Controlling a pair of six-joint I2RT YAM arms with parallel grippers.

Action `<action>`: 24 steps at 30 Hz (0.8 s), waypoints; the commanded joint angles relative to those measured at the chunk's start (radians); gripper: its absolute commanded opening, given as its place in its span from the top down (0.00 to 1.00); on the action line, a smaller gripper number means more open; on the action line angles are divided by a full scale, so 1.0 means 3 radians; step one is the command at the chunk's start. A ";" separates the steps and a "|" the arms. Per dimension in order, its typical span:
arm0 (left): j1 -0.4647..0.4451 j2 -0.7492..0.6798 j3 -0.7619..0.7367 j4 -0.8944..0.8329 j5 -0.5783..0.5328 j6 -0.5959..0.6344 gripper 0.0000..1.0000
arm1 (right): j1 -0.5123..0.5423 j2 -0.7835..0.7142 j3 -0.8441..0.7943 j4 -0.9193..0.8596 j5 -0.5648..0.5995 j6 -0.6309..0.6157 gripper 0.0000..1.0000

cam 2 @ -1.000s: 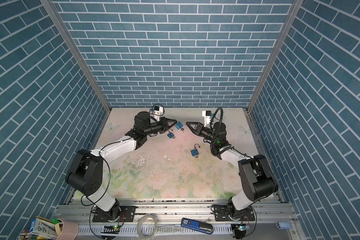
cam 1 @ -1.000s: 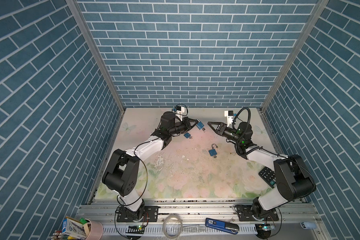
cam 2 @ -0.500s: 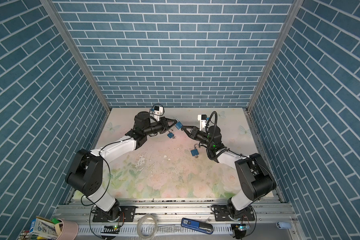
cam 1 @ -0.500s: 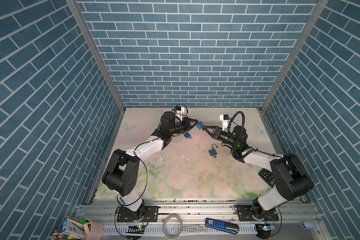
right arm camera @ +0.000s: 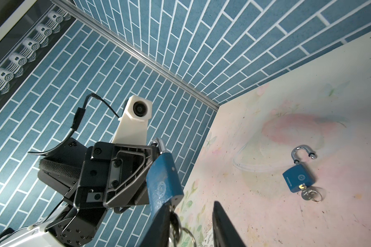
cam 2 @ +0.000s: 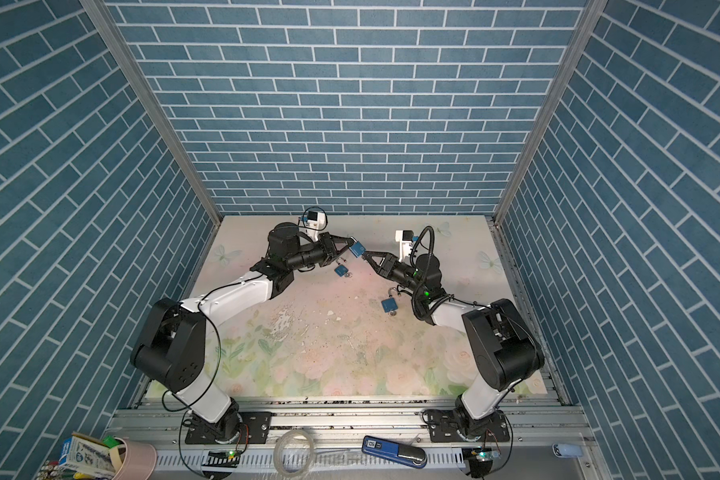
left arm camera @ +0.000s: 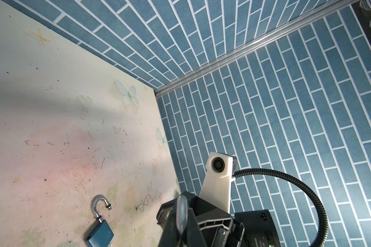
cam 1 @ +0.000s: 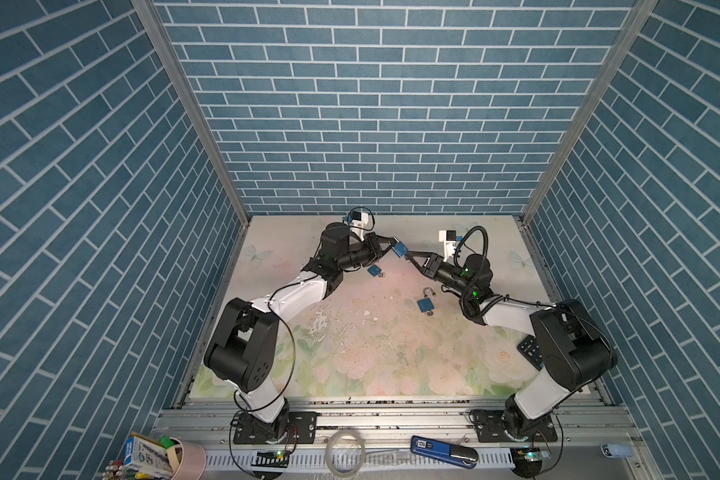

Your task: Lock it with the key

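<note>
While our left gripper (cam 1: 393,243) is clenching the padlock (cam 1: 400,249), our right gripper (cam 1: 409,254), unclosed, is straddling its key (right arm camera: 174,220) from four o'clock. We are expecting pinching, then turning.

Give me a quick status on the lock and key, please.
Left claw shut on raised padlock by its shackle. Right claw open around its key. Nothing in the way; two other padlocks lie aside.

Key (right arm camera: 174,222) in the held padlock (right arm camera: 163,181) was cut off at the right wrist view's edge, shackle (right arm camera: 160,145) half hidden behind the left claw (right arm camera: 153,154); whether the right claw (cam 1: 409,254) touched the key was too small to tell in both top views
</note>
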 commanded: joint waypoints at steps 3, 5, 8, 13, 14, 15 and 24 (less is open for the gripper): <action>0.0009 0.0046 0.0041 0.0238 0.0021 -0.0015 1.00 | 0.0049 0.0035 -0.0033 0.0271 -0.0038 0.0143 0.69; 0.0008 0.0040 0.0035 0.0240 0.0021 -0.0015 1.00 | 0.0057 0.0032 -0.0040 0.0288 -0.0034 0.0148 0.71; 0.0009 0.0043 0.0028 0.0256 0.0013 -0.0016 1.00 | 0.0058 0.0033 -0.0053 0.0324 -0.0039 0.0164 0.73; 0.0009 0.0055 0.0038 0.0260 0.0023 -0.0024 1.00 | 0.0055 0.0051 -0.0073 0.0432 -0.0023 0.0230 0.76; 0.0006 0.0059 0.0038 0.0274 0.0024 -0.0027 1.00 | 0.0057 0.0053 -0.0088 0.0466 -0.0015 0.0237 0.77; 0.0009 0.0063 0.0038 0.0285 0.0032 -0.0035 1.00 | 0.0058 0.0056 -0.0095 0.0503 -0.0017 0.0252 0.78; 0.0009 0.0044 -0.0018 0.0361 0.0003 -0.0052 1.00 | 0.0057 0.0173 -0.0051 0.0693 -0.0058 0.0398 0.78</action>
